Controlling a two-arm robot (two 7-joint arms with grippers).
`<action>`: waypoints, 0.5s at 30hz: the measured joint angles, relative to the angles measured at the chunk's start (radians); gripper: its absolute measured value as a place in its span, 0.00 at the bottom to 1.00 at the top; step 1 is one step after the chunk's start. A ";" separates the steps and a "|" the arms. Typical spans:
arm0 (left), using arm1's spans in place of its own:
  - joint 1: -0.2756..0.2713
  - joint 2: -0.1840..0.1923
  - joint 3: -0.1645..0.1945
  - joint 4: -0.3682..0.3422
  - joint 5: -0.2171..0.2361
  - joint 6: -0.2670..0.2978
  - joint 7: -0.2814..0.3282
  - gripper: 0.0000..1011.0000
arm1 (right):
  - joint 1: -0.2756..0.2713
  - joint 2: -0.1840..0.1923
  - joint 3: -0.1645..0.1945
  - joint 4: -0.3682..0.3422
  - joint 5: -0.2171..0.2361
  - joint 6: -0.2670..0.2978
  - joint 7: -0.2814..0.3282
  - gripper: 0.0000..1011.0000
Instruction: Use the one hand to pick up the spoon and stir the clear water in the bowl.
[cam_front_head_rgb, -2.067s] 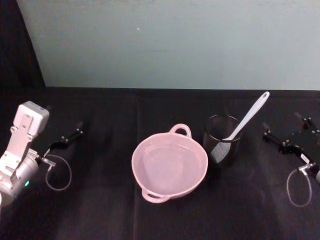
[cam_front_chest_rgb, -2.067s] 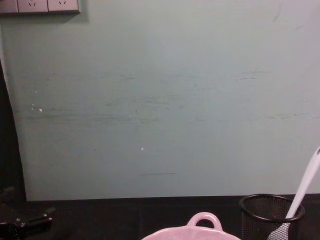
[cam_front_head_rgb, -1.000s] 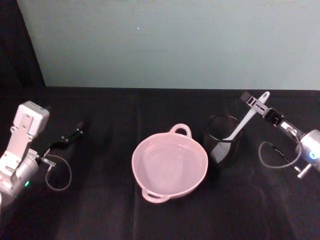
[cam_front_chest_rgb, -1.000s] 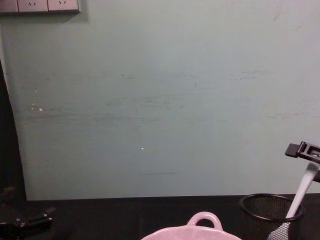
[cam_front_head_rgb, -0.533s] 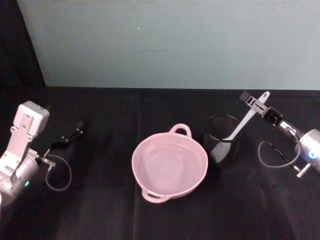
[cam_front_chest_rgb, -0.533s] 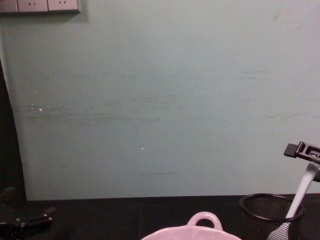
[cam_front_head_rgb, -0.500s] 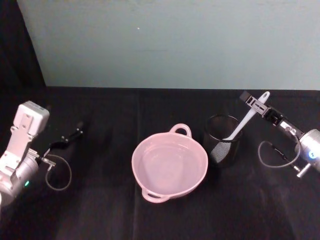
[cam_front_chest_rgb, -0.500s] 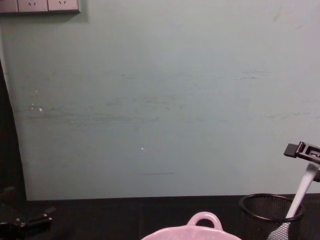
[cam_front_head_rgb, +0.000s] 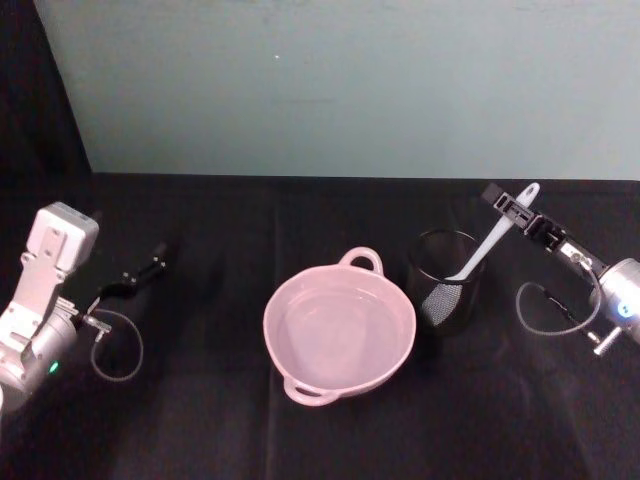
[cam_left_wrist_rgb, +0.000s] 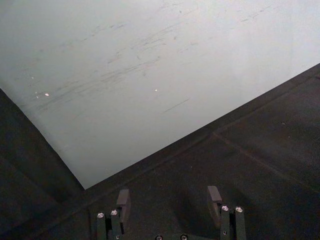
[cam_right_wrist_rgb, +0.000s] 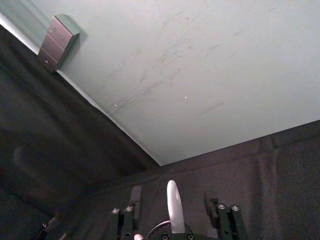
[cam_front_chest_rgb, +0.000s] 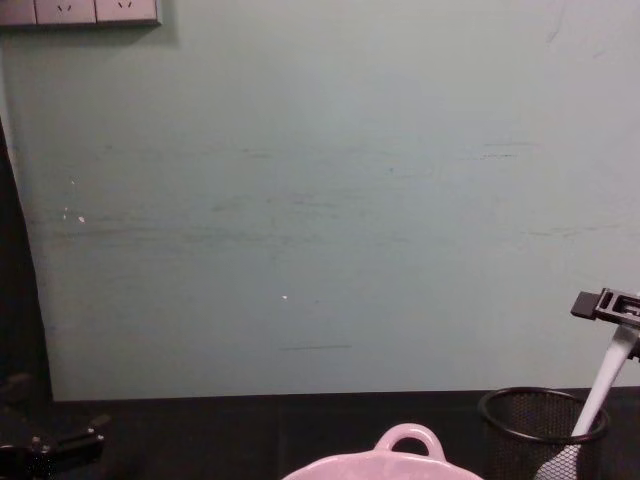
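Note:
The white spoon (cam_front_head_rgb: 488, 244) stands slanted in a black wire-mesh cup (cam_front_head_rgb: 444, 293), its handle rising up and to the right. My right gripper (cam_front_head_rgb: 510, 204) sits at the handle's top end, open, with the spoon's tip (cam_right_wrist_rgb: 173, 199) between its two fingers (cam_right_wrist_rgb: 135, 196) and a gap on each side. The chest view shows that gripper (cam_front_chest_rgb: 606, 304) above the spoon (cam_front_chest_rgb: 608, 376) and the cup (cam_front_chest_rgb: 541, 424). The pale pink bowl (cam_front_head_rgb: 292, 352) sits at table centre, left of the cup; its loop handle (cam_front_chest_rgb: 408, 440) shows from the side. My left gripper (cam_front_head_rgb: 140, 273) rests open at far left.
A black cloth covers the table (cam_front_head_rgb: 200, 420). A pale green wall (cam_front_head_rgb: 340, 80) rises behind it, with sockets (cam_front_chest_rgb: 80, 10) high on the left. Loose cable loops hang by each wrist (cam_front_head_rgb: 118, 345). Open cloth lies in front of the bowl and between it and the left arm.
The right gripper rose from the table's right side to the spoon's handle top about a second ago and has held nearly still since. Left arm, bowl and cup are unmoved.

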 joint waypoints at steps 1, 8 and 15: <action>0.000 0.000 0.000 0.000 0.000 0.000 0.000 0.99 | 0.000 0.000 0.000 0.000 0.000 0.000 0.000 0.78; 0.000 0.000 0.000 0.000 0.000 0.000 0.000 0.99 | 0.000 0.000 0.001 -0.001 0.001 0.001 0.001 0.57; 0.000 0.000 0.000 0.000 0.000 0.000 0.000 0.99 | 0.000 0.000 0.001 -0.001 0.001 0.002 0.001 0.33</action>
